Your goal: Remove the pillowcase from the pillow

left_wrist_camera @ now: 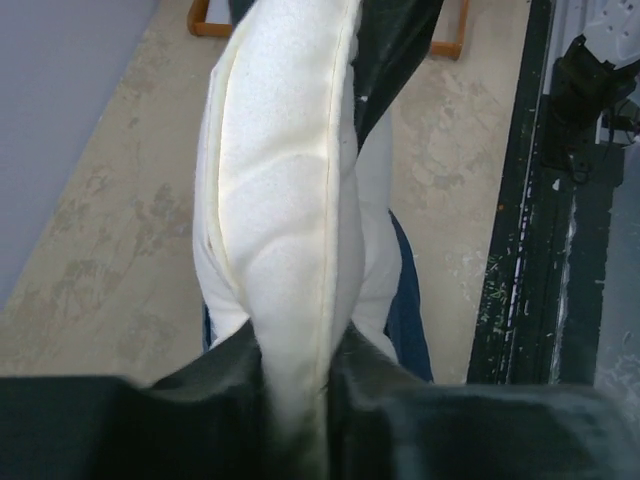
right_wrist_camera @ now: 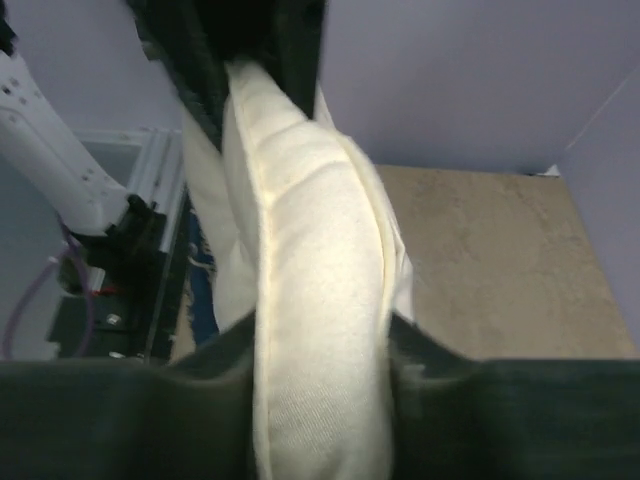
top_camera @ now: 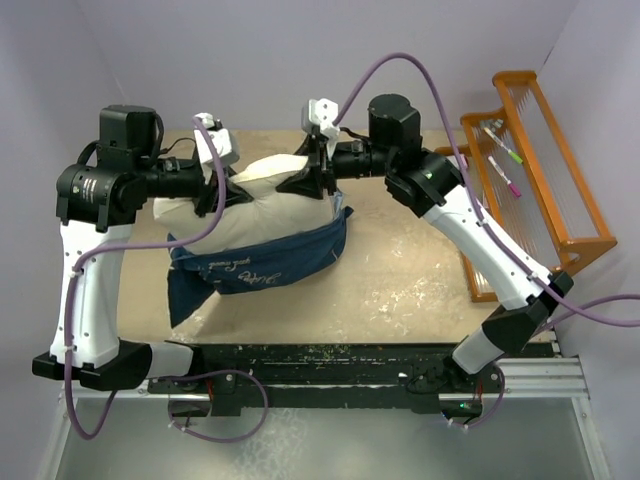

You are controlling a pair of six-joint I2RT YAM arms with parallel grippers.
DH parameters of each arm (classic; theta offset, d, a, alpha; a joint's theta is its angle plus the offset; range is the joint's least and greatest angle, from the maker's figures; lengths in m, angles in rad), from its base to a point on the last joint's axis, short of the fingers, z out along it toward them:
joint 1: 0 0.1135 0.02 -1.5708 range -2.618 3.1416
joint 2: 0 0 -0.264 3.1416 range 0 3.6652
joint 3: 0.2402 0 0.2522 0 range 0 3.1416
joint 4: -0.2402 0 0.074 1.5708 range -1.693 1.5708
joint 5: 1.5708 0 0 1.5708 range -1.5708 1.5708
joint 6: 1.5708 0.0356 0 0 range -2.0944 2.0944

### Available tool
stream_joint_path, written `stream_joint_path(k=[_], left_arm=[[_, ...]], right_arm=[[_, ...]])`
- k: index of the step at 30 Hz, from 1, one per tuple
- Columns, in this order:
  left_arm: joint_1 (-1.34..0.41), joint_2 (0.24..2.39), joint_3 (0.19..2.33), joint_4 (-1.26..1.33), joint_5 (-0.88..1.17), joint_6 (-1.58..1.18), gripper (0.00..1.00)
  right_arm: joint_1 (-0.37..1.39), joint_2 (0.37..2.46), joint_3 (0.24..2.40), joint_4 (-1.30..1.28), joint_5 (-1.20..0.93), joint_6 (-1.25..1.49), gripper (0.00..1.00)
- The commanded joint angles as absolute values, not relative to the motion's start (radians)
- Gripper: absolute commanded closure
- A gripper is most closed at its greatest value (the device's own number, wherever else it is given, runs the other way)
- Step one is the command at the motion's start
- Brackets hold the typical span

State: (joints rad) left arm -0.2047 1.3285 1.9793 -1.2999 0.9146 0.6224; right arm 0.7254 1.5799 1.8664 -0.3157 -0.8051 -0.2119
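I see the table (top_camera: 420, 290) beneath | pillow (top_camera: 270, 205) held up between both arms, upper part bare | pillowcase (top_camera: 255, 268) round its lower part, left corner hanging | left gripper (left_wrist_camera: 300, 375) pinching pillow's seamed edge | right gripper (right_wrist_camera: 320, 350) clamped on pillow too

Wht script on pillowcase (top_camera: 256, 268), can't read.

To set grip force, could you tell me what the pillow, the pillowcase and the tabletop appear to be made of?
The pillow looks like matte cream woven cloth, probably cotton, over soft filling: it puckers along a stitched seam. The pillowcase seems thin matte navy fabric printed in white, hanging in limp folds. The tabletop is hard beige board, worn and blotchy, possibly wood.
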Motion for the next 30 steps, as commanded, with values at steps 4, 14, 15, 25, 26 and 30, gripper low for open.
stream_joint_path(k=[4,14,15,25,26,30], left_arm=[[-0.213,1.307,1.974,-1.237,0.818,0.617,0.0],[-0.201,1.17,1.793,-1.193,0.524,0.697,0.01],[-0.195,1.16,1.778,-1.18,0.51,0.701,0.01],[-0.063,1.087,1.557,-1.143,0.57,0.832,0.01],[-0.059,1.077,1.523,-1.12,0.574,0.837,0.01],[-0.057,1.041,1.384,-0.981,0.598,0.838,0.06]], right_arm=[[0.591,1.53,1.702,-0.017,-0.623,0.015,1.0],[0.376,1.385,1.432,0.147,-0.821,0.103,1.0],[0.363,1.372,1.411,0.156,-0.819,0.105,1.0],[0.306,1.314,1.297,0.255,-0.862,0.175,1.0],[0.305,1.315,1.293,0.262,-0.87,0.185,1.0],[0.305,1.314,1.291,0.273,-0.892,0.207,1.0]])
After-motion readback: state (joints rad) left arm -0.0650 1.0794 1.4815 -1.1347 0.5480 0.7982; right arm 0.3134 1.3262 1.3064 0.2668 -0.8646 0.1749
